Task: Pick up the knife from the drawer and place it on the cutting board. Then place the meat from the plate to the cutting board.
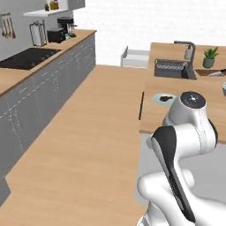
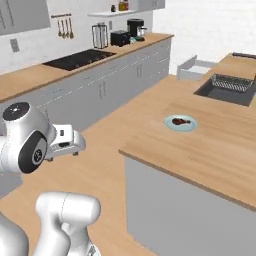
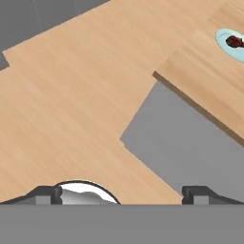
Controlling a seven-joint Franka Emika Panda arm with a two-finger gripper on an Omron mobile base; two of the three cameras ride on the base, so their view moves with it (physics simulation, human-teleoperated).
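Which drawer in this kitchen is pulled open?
The drawer at the far end of the island, beyond the sink, stands open with its white inside showing. The grey drawers under the wall counter are closed.

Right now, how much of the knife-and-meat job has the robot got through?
Nothing looks done yet. The meat sits on its plate on the island counter. The drawer stands open beyond. The gripper is open, holding nothing. Fetching the knife and moving the meat remain.
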